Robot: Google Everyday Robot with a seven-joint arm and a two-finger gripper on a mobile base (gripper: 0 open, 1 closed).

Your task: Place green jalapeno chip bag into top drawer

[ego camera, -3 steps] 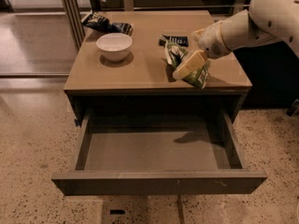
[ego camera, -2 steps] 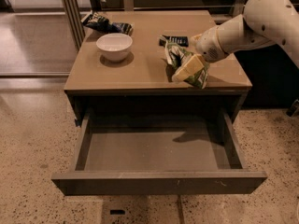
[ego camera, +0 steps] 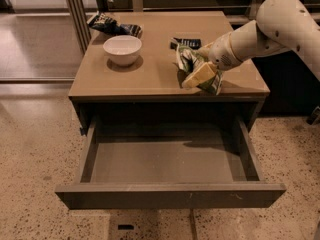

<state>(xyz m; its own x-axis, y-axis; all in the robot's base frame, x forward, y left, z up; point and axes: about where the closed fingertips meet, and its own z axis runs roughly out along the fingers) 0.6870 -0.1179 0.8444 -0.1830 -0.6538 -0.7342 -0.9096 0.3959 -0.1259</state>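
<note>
Green jalapeno chip bag (ego camera: 189, 59) is right of centre, on the front right part of the bench (ego camera: 150, 81), not in the drawer yet.

Left to right:
- Dark blue snack bag (ego camera: 112, 25), upper left, back edge of the bench. Unmoved.
- White bowl (ego camera: 122, 49) just in front of it. Unmoved.
- Small dark flat item (ego camera: 187, 42) behind the green bag; can't tell what it is.
- Gripper (ego camera: 200, 75) comes in from the right, with the tan fingers (ego camera: 201, 74) closing around the green bag. The bag is still lying on the bench.

Change over the last second: gripper and bag drifted slightly left, and the gripper came down a little. My read is that the grasp is under way and the carry hasn't started.

Top drawer (ego camera: 170, 196) is pulled open across the lower frame. The bag needs to come forward past the bench edge, then down.
</note>
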